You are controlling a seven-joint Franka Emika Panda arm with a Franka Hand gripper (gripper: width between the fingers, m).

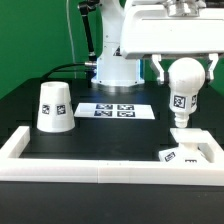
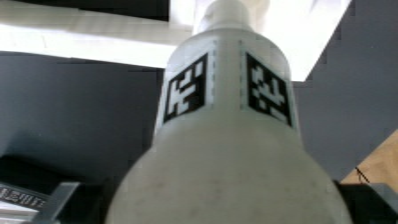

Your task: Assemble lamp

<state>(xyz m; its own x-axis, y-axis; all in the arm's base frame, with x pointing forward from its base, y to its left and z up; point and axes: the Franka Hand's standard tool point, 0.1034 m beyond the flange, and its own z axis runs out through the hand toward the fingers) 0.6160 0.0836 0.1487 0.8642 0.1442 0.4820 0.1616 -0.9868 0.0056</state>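
Overhead, arm reaching down at a tilt, tool clamped on bulb, stem upright over base.

Green backdrop behind a black table — white rail along its edge

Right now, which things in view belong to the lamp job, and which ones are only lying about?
Belong to the job: bulb, held in the gripper; base; shade.
Only lying about: marker board; white border wall; robot pedestal.
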